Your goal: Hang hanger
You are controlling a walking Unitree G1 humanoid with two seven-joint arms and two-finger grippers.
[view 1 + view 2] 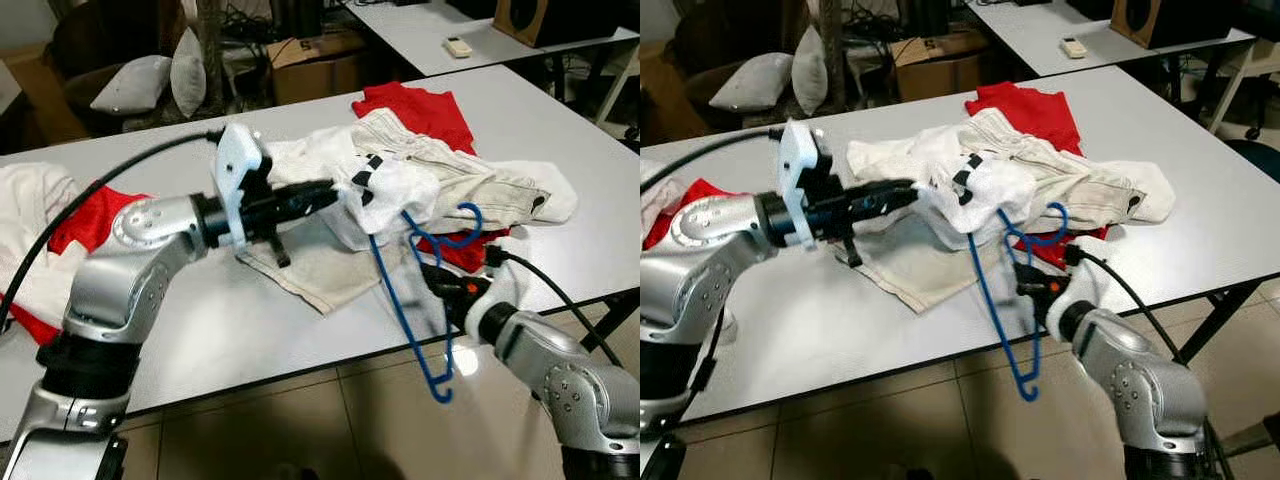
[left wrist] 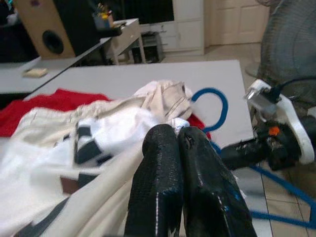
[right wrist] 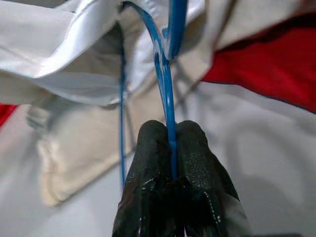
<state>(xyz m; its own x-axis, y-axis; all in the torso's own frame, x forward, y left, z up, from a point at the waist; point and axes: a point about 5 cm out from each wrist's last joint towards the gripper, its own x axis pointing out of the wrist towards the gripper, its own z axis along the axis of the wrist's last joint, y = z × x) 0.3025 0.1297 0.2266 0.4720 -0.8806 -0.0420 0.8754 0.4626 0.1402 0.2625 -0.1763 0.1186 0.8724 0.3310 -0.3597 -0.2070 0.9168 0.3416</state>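
Note:
A blue wire hanger (image 1: 400,310) hangs over the table's front edge, its upper part tucked into a white garment with black patches (image 1: 390,185). Its hook (image 1: 470,225) curls up beside the pile. My right gripper (image 1: 432,275) is shut on the hanger's wire, and in the right wrist view the blue hanger (image 3: 167,89) runs up from between the closed fingertips (image 3: 153,148) into the cloth. My left gripper (image 1: 332,193) reaches in from the left and is shut on the edge of the white garment (image 2: 103,133), lifting it a little off the table.
On the grey table (image 1: 250,330) the pile also holds a red shirt (image 1: 420,110), beige trousers (image 1: 480,175) and a cream cloth (image 1: 310,265). More white and red clothes (image 1: 40,220) lie at the left. Behind stand a second table (image 1: 420,30), pillows (image 1: 140,80) and a cardboard box (image 1: 315,65).

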